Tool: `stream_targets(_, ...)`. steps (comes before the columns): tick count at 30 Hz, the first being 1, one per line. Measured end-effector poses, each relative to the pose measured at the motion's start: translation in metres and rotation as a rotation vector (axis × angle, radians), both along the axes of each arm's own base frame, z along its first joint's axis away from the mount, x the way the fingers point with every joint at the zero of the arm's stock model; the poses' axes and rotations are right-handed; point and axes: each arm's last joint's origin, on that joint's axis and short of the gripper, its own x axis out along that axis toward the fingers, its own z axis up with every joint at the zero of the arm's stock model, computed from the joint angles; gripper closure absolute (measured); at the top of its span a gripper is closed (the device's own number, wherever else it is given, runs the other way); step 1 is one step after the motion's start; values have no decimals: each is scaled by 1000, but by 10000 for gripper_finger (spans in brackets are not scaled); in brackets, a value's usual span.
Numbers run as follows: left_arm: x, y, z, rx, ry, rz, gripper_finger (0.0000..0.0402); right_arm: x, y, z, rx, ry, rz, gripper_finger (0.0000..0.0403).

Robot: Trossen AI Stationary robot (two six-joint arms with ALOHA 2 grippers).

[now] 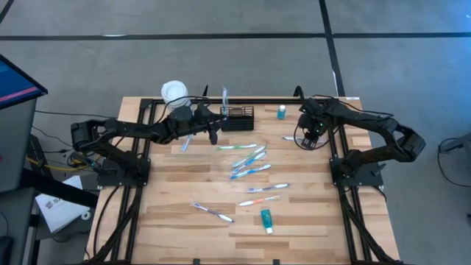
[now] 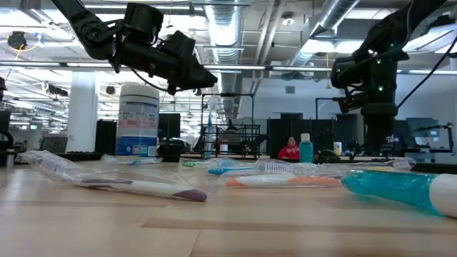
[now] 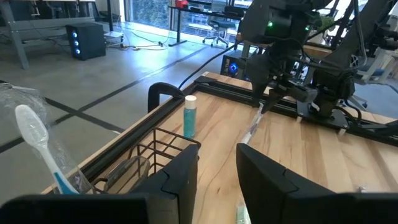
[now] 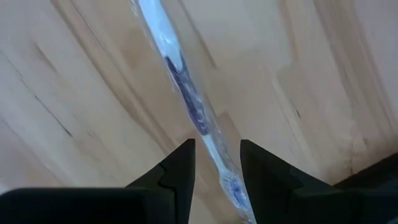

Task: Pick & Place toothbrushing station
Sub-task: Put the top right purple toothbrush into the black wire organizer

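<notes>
— Surface [image 1: 169, 221] of pale wooden planks fills the overhead view, with a dark arm at each side. What sits at the far edge?

— The black wire-mesh basket [image 1: 237, 116], the toothbrushing station, stands there near the middle, upright on the wood. A white-lidded canister [image 1: 174, 91] stands further to the left along that edge.

— And the arms?

— The left pincer [image 1: 214, 126] hovers just beside the basket's left end, fingers parted and grasping nothing. The right pincer [image 1: 310, 135] points down near the far right corner, fingers released, straddling a wrapped toothbrush [image 4: 186, 106] without clenching it.

— Smaller things?

— Several wrapped toothbrushes [image 1: 249, 163] lie scattered across the middle. A teal tube [image 1: 266, 220] lies near the front, and a small teal bottle [image 1: 280, 112] stands right of the basket.
</notes>
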Motion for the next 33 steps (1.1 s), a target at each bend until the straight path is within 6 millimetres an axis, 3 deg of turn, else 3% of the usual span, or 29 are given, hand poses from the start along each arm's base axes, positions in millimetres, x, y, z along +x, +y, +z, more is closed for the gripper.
stream_targets(33, 0, 0, 0, -1, 0, -1, 297, -8, 4, -20, -37, 61, 77, 285)
